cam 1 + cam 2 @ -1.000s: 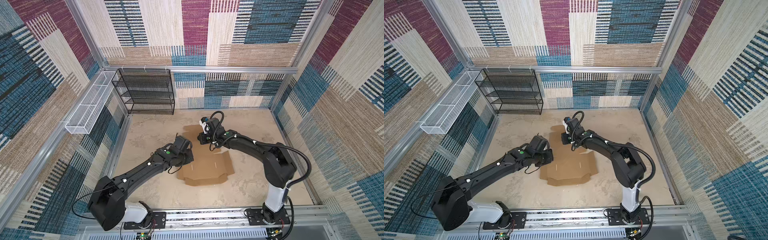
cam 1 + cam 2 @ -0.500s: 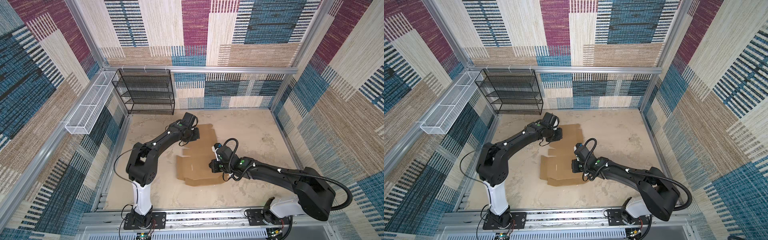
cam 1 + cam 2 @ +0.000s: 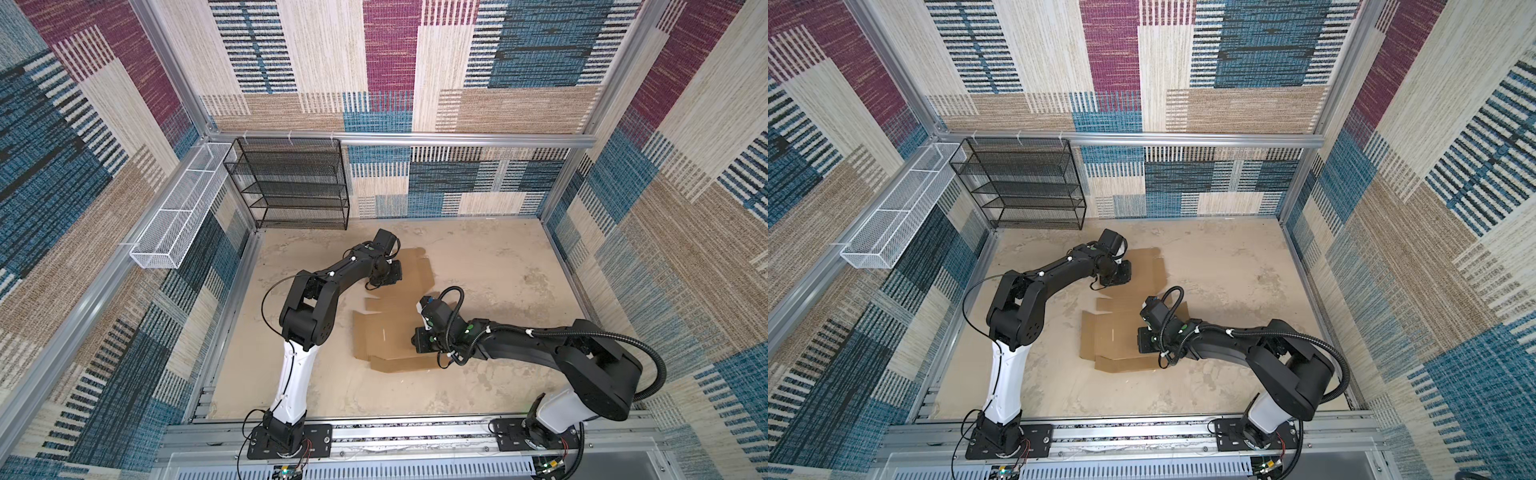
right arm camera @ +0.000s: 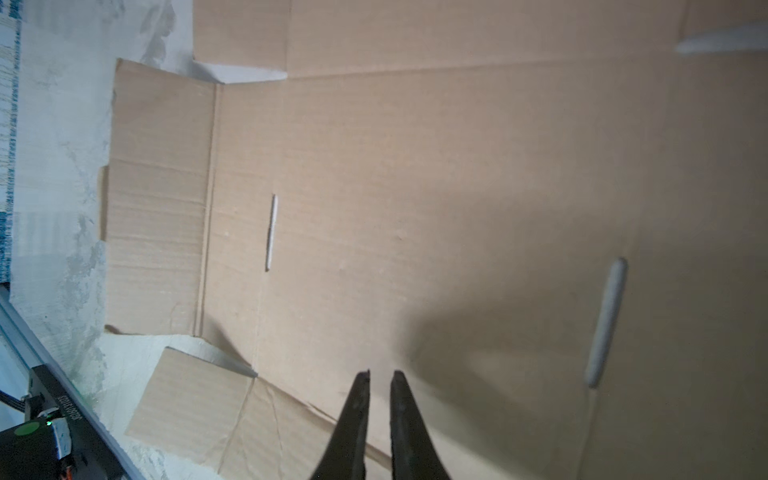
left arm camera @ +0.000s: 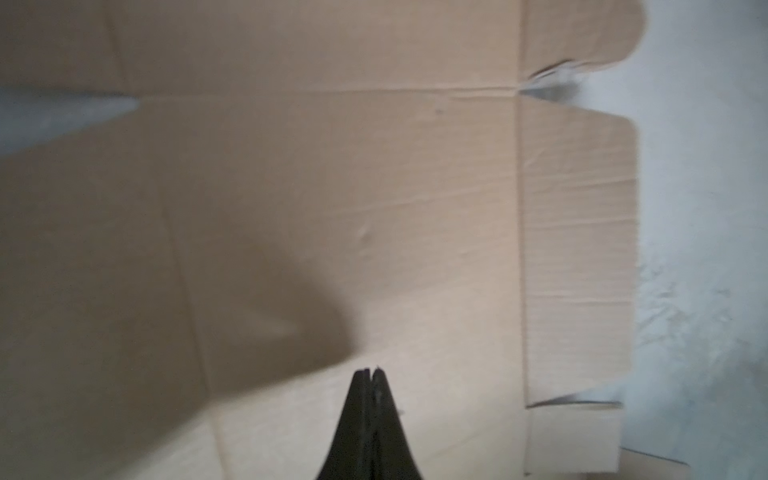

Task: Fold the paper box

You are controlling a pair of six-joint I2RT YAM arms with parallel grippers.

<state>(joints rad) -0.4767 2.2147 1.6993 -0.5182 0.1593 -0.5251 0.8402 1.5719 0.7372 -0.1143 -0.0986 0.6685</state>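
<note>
The paper box (image 3: 386, 328) (image 3: 1113, 336) is a flat brown cardboard sheet with flaps, lying unfolded on the sandy table in both top views. My left gripper (image 3: 392, 275) (image 3: 1123, 277) is over the sheet's far panel. In the left wrist view it (image 5: 369, 370) is shut and empty, its tips close above the cardboard (image 5: 374, 187). My right gripper (image 3: 419, 340) (image 3: 1144, 341) is over the near right part of the sheet. In the right wrist view it (image 4: 380, 372) is open by a narrow gap, holding nothing, just above the cardboard (image 4: 415, 187).
A black wire shelf (image 3: 299, 183) stands at the back left against the wall. A white wire basket (image 3: 178, 216) hangs along the left rail. The sheet has two narrow slots (image 4: 271, 232) (image 4: 604, 324). A metal frame rail (image 3: 395, 436) runs along the table's front edge.
One second ago my left gripper was at the sheet's left side and my right gripper at its far end. They have still been moving over the last half second. The sheet lies as before.
</note>
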